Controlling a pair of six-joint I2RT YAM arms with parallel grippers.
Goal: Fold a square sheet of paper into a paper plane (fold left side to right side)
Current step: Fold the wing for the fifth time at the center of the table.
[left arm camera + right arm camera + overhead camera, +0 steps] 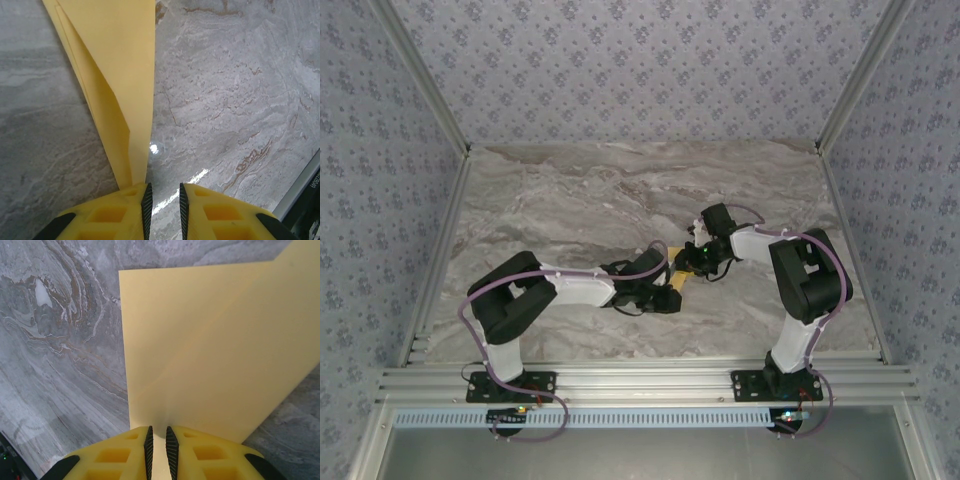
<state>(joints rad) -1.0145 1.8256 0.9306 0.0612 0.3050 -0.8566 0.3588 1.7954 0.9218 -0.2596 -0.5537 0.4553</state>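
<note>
The yellow paper [677, 281] lies at the table's centre, between both grippers. In the left wrist view it is a long, narrow folded strip [115, 60] with a diagonal crease. It runs down to the outer side of my left finger [125, 210]. My left gripper [163, 192] is open, with bare marble in the gap, and stands over the paper's near end [665, 290]. In the right wrist view the paper is a broad flat panel [215, 350]. My right gripper [158, 432] is partly open with yellow paper in the gap, at the far end [692, 258].
The marble tabletop [570, 200] stretches open to the back and both sides. Metal frame rails [640, 380] run along the near edge by the arm bases. Patterned walls enclose the table.
</note>
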